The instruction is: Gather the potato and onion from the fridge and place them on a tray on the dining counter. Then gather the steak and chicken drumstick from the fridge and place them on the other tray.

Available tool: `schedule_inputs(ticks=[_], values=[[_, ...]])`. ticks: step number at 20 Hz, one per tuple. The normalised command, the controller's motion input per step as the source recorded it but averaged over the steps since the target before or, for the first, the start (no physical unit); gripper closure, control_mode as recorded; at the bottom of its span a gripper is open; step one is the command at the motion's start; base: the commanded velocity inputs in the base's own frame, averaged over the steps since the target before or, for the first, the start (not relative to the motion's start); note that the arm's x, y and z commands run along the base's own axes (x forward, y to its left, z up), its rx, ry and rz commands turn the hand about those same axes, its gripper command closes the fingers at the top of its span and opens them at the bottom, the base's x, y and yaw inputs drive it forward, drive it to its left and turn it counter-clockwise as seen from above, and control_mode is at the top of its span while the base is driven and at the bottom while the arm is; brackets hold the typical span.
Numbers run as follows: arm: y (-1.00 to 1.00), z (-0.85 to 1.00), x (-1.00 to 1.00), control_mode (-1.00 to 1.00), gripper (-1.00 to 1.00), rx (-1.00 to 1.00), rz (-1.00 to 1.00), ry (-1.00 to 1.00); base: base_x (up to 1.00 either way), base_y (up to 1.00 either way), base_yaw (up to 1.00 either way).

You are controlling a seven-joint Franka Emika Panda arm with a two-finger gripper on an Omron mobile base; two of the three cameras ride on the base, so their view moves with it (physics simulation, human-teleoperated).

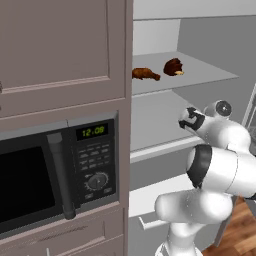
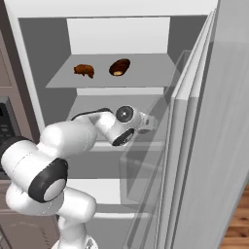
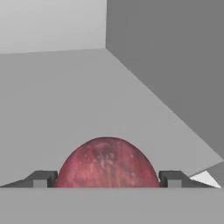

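We have our fingers [image 3: 107, 179] spread wide, one tip on either side of a red, mottled round thing [image 3: 107, 164] that sits on the fridge [image 2: 204, 146] shelf. By its colour we take it for the onion, though we cannot be sure. Each tip stands right at its flank, and we cannot tell whether either pad touches it yet. Nothing is clamped; the jaws are close to as open as they go.

Beyond the fingers the shelf [image 3: 65, 96] runs bare to the back wall, and to one side the fridge's inner wall rises close by.

The first risk, as we judge it, is the shape: a round, smooth body between two narrow tips can squirt forward as we close, especially if the tips meet it ahead of its widest part. It would then roll toward the back of the shelf, out of easy reach. Closing off-centre could likewise spin it sideways toward the wall.

The second risk is clearance. From the base views our arm reaches deep between the shelves, with the open door [image 2: 228, 97] close beside the wrist, so a careless lift or pull-out could knock the shelf above or the door.

On that higher shelf lie the steak [image 2: 119, 67] and the chicken drumstick [image 2: 84, 70], well above the fingers and apart from each other; a bump from below could shift them.
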Motion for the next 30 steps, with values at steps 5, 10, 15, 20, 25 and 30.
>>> schedule_inputs(ticks=[5,10,15,20,25,30], values=[[0.02,0.98,-0.23,-1.00,1.00,0.00,0.01,0.23,0.00,0.00,0.00],[0.02,0.64,-0.59,-1.00,1.00,0.04,0.00,0.19,0.00,0.00,0.00],[0.09,0.23,-0.88,-1.00,1.00,0.12,0.00,-0.09,0.00,0.00,0.00],[0.36,0.24,-0.70,-1.00,1.00,0.04,0.00,-0.15,0.00,0.00,0.00],[0.57,0.09,-0.71,-1.00,1.00,-0.02,-0.01,-0.09,0.00,0.00,0.00],[0.44,0.26,-0.97,-1.00,1.00,0.00,-0.08,-0.08,0.00,0.00,0.00]])
